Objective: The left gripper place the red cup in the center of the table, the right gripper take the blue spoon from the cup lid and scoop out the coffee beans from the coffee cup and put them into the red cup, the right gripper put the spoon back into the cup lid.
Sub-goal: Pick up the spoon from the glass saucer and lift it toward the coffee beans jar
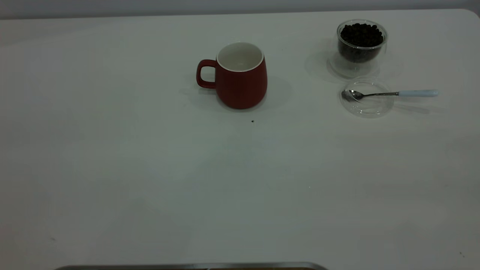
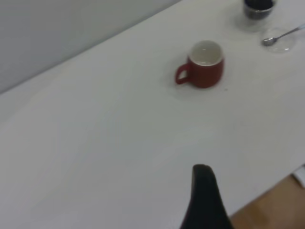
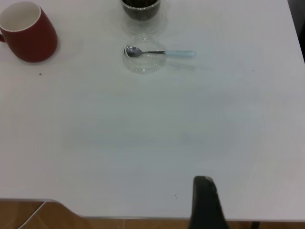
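1. On my left wrist camera I see only one dark finger of the left gripper [image 2: 204, 198], raised over the near part of the large plain white table [image 1: 150, 180]; I cannot tell how its fingers stand.
2. My right wrist camera shows the same of the right gripper [image 3: 206, 202]: one dark finger above the table's near edge, well apart from everything, and I cannot tell its state either.
3. Neither gripper shows in my exterior view.
4. The dark red matte mug, the red cup [image 1: 240, 77], stands upright near the table's middle, white inside, loop handle toward the left arm's side.
5. Toward the right arm's side lies the round clear glass cup lid [image 1: 369, 107], flat on the table.
6. The blue spoon [image 1: 390, 93] rests with its shiny metal bowl in the lid, pale blue handle reaching past the rim.
7. Just behind the lid stands the clear double-walled coffee cup [image 1: 354, 67], filled with dark coffee beans [image 1: 362, 35].
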